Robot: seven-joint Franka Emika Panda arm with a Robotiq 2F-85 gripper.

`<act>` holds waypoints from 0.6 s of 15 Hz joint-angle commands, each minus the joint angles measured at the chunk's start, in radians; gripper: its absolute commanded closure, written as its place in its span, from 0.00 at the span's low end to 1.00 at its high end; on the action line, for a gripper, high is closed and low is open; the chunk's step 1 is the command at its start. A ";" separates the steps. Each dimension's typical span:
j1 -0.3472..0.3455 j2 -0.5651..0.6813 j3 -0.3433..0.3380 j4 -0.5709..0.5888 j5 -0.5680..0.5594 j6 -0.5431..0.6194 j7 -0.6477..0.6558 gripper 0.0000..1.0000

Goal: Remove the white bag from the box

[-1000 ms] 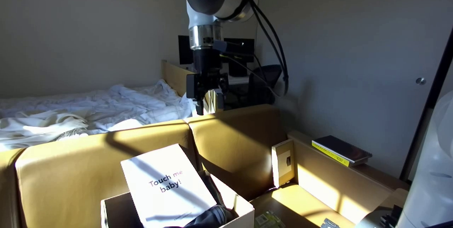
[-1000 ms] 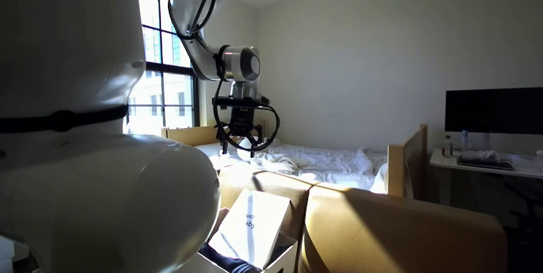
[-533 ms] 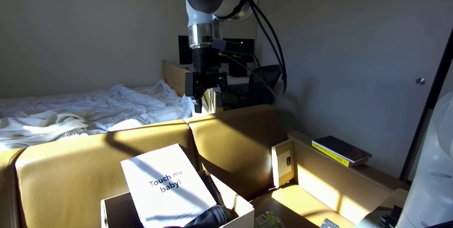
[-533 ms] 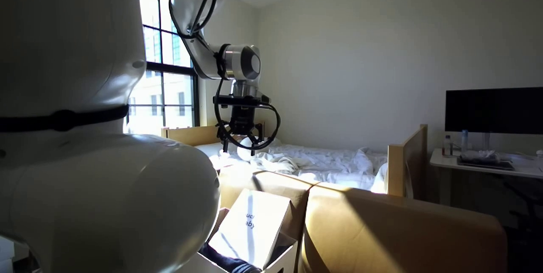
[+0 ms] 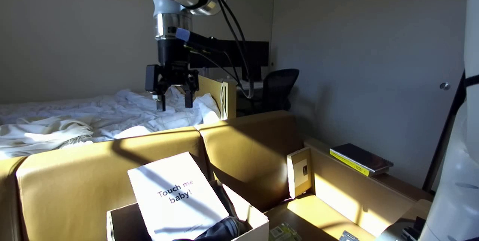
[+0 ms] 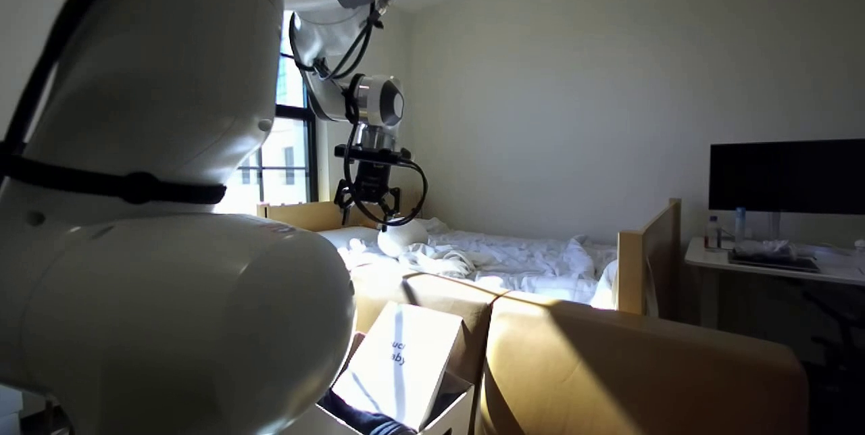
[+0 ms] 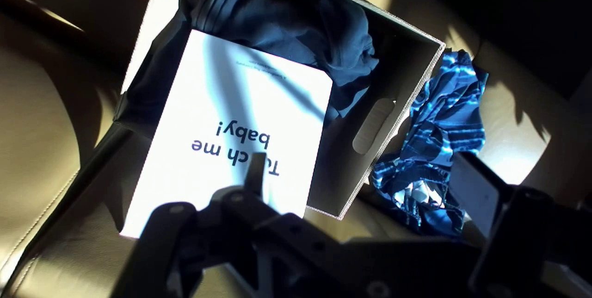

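Black gripper (image 5: 174, 104), spread wide and holding nothing, hangs well above the white bag (image 5: 179, 198), which leans in the box (image 5: 259, 231), top jutting out. That lean could make a straight-down pinch slip off the edge.

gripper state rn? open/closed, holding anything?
Gripper: open, jaws apart, holding nothing; the white bag leans in the box, ungripped.
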State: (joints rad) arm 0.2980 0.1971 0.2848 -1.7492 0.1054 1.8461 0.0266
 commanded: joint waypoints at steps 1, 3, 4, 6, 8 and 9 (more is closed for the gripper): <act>0.063 0.232 -0.003 0.214 -0.017 0.081 0.160 0.00; 0.104 0.350 -0.018 0.295 0.009 0.191 0.261 0.00; 0.135 0.406 -0.030 0.321 -0.004 0.261 0.319 0.00; 0.204 0.502 -0.078 0.370 -0.040 0.378 0.440 0.00; 0.268 0.564 -0.143 0.382 -0.084 0.473 0.553 0.00; 0.300 0.588 -0.179 0.385 -0.107 0.506 0.611 0.00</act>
State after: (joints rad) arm 0.5207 0.7120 0.1877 -1.4088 0.0610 2.2756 0.4827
